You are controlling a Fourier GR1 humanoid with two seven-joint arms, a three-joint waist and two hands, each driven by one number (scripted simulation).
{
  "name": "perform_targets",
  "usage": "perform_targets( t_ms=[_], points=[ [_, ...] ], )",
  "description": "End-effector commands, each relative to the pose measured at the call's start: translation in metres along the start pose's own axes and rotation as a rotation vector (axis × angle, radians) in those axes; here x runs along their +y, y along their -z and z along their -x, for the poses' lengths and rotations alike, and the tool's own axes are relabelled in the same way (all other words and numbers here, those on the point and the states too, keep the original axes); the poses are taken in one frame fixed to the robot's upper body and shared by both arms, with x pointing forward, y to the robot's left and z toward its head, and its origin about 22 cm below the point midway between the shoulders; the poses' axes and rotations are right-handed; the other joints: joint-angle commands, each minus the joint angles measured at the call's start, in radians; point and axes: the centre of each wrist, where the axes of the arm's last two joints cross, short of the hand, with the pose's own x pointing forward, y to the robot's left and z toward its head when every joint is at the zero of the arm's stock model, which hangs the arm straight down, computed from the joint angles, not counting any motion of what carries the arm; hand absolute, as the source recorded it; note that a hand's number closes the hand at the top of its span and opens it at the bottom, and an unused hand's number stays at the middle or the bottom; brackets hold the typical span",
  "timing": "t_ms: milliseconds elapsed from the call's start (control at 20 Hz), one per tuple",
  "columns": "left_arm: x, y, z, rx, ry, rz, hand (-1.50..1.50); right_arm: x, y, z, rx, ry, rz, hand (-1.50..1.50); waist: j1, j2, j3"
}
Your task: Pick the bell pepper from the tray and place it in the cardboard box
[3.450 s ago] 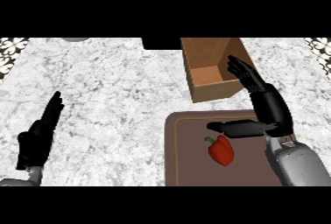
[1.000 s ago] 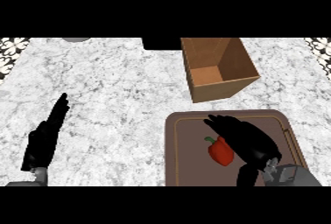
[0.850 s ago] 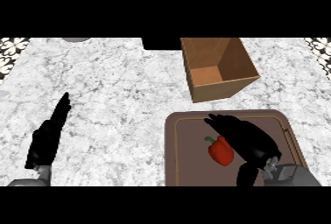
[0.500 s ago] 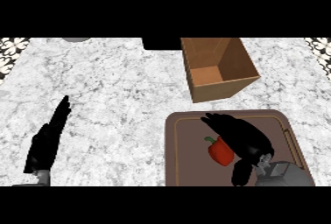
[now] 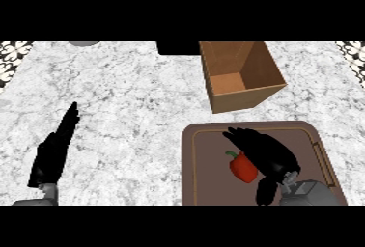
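Note:
A red bell pepper (image 5: 243, 168) with a green stem lies on the brown tray (image 5: 206, 183) at the lower right. My right hand (image 5: 262, 153) is over the tray, right beside the pepper, its fingers nearly straight, reaching past the pepper's upper right side and its thumb (image 5: 264, 191) hanging below; the pepper still rests on the tray. An open cardboard box (image 5: 239, 75) stands on the counter beyond the tray, nothing visible inside. My left hand (image 5: 52, 154) rests open at the lower left, fingers straight and pointing away.
The marble counter (image 5: 128, 101) spreads between the left hand and the tray. A dark object (image 5: 178, 47) sits at the far edge beside the box, and a grey round thing (image 5: 84, 43) shows at the far left.
My right hand came back from beside the box down onto the tray and has lowered against the pepper's right side. The left hand barely shifted.

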Motion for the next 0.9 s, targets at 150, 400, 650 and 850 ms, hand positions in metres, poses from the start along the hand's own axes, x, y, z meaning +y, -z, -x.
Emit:
perform_targets(
  t_ms=[150, 400, 650, 850],
  points=[
    [-0.009, 0.011, 0.002, 0.013, -0.002, 0.006, 0.00, 0.017, 0.006, -0.005, 0.012, -0.026, -0.035, -1.50, -0.002, 0.000, 0.000],
    [0.012, -0.005, -0.005, -0.009, 0.018, 0.002, 0.00, 0.013, 0.013, 0.009, -0.022, -0.022, 0.016, 1.50, 0.002, 0.000, 0.000],
    [0.009, 0.009, 0.002, -0.001, 0.009, 0.003, 0.00, 0.009, 0.014, -0.005, -0.039, -0.120, 0.199, 1.50, 0.001, 0.000, 0.000],
    [0.005, -0.007, 0.005, 0.009, -0.005, -0.030, 0.00, 0.026, -0.017, 0.056, 0.382, 0.015, 0.291, 1.50, -0.033, -0.008, 0.001]
  ],
)
